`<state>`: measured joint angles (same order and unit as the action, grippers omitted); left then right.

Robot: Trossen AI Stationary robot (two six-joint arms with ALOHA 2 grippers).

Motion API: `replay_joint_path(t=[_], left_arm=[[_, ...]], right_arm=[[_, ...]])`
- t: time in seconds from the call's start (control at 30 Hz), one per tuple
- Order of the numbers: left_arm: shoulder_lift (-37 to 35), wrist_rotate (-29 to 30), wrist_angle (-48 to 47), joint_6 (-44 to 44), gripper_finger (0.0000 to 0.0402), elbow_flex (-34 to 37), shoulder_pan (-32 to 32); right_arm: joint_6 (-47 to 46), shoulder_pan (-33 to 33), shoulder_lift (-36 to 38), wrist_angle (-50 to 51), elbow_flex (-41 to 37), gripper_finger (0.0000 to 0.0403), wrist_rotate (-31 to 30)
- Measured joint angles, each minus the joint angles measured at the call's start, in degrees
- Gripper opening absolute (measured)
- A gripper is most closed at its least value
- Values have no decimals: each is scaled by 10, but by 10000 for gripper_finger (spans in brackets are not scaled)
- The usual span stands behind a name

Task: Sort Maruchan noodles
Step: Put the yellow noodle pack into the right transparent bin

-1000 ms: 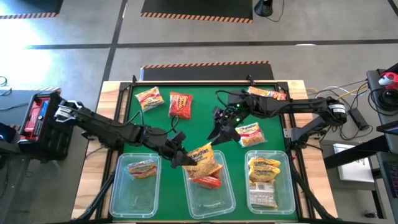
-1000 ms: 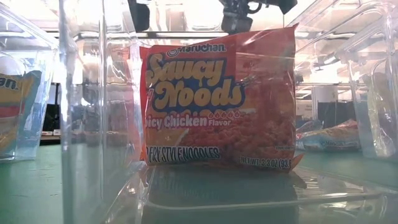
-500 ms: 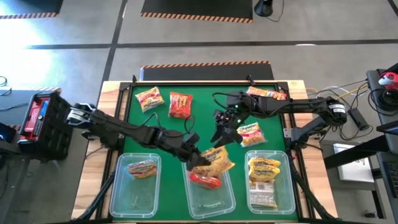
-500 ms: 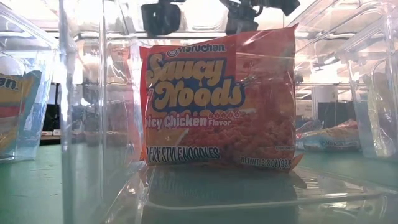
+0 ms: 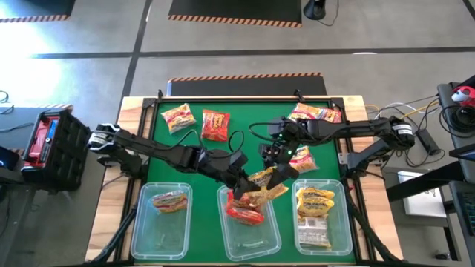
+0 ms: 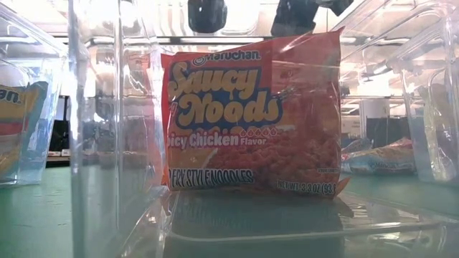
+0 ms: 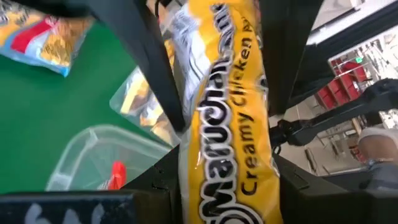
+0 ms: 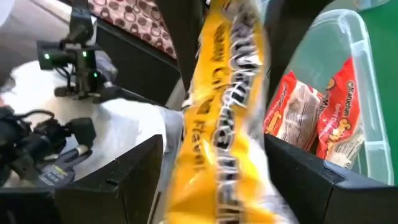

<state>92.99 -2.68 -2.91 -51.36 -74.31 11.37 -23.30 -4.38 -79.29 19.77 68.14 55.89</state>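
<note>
Yellow Maruchan packet [image 5: 264, 183] over the middle bin [image 5: 250, 231], gripped by left tool [image 5: 245, 183], inside open right tool [image 5: 280, 170].

The packet [image 7: 227, 118] in my left tool [image 5: 241, 184] is yellow with white and black letters. The packet in the middle bin [image 6: 252, 118] is red-orange, with yellow letters on blue. The table [image 5: 245, 127] is green. My tools are black.

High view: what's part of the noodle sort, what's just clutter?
Job: yellow packet in left claw, right claw open around it; red packet in middle bin; loose packets on mat.
Clutter: black-red case left of table; cables at right.
</note>
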Motion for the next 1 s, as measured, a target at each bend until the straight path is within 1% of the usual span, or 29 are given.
replay_joint_path(t=[0.13, 0.23, 0.43, 0.6, 0.7, 0.8, 1.0], left_arm=[[4, 0, -8, 10, 123, -9, -6], [4, -1, -7, 10, 123, -9, -7], [4, -1, -5, 0, 125, -8, -7], [1, 2, -10, -3, 140, -8, -6], [0, 2, -11, -8, 150, -8, -6], [0, 3, -13, -11, 155, -8, -6], [-2, 5, -16, 8, 162, -7, -6]], right_arm=[[15, 0, 0, 19, 0, 256, -4], [14, 0, 0, 21, 0, 242, -4], [13, 0, 0, 23, 0, 189, -5], [12, 0, 0, 28, 0, 143, -8], [11, 0, 0, 34, -1, 123, -4], [11, 0, 1, 47, -1, 114, -4], [14, -3, 6, 97, -1, 117, -1]])
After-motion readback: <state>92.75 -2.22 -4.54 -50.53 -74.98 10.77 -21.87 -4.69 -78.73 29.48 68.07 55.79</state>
